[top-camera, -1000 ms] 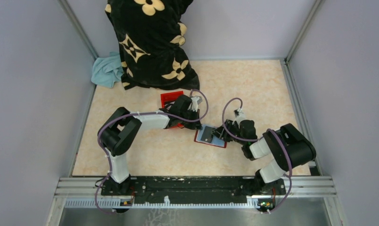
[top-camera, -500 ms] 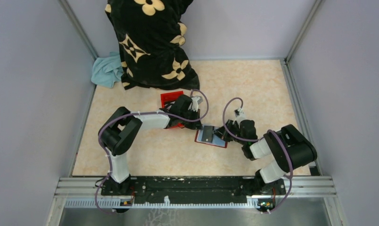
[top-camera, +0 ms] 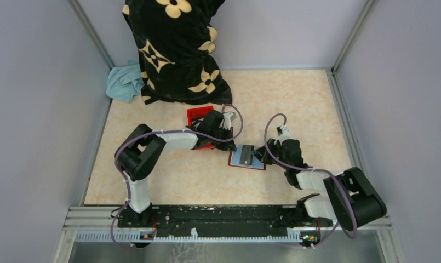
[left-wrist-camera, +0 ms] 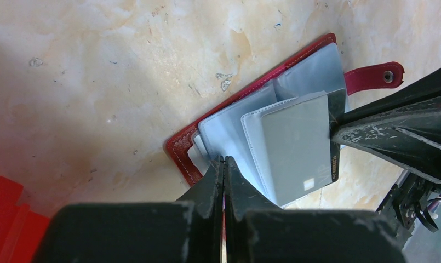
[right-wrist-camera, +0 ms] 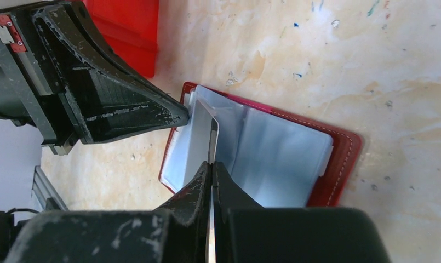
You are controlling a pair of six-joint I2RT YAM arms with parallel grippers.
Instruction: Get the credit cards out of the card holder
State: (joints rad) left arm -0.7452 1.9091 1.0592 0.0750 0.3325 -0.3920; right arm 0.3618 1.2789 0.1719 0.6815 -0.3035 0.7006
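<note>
The dark red card holder (top-camera: 255, 165) lies open on the table, its pale sleeves fanned out; it also shows in the left wrist view (left-wrist-camera: 179, 148) and the right wrist view (right-wrist-camera: 344, 159). My left gripper (top-camera: 230, 144) (left-wrist-camera: 223, 160) is shut on the holder's left edge by the sleeves. My right gripper (top-camera: 261, 156) (right-wrist-camera: 211, 164) is shut on a black credit card (left-wrist-camera: 295, 148) (right-wrist-camera: 200, 137). The card stands partly out of a stitched sleeve. The right fingers (left-wrist-camera: 393, 131) hold the card's bare end. I cannot tell whether other cards sit in the sleeves.
A bright red plastic box (top-camera: 198, 115) (right-wrist-camera: 125, 33) sits just behind the left gripper. A black cloth with cream flowers (top-camera: 174, 49) and a teal cloth (top-camera: 125, 82) lie at the back left. Grey walls close in both sides.
The right arm's elbow has swung out to the near right. The card in the right gripper still shows a dark face. The left arm has stayed put.
</note>
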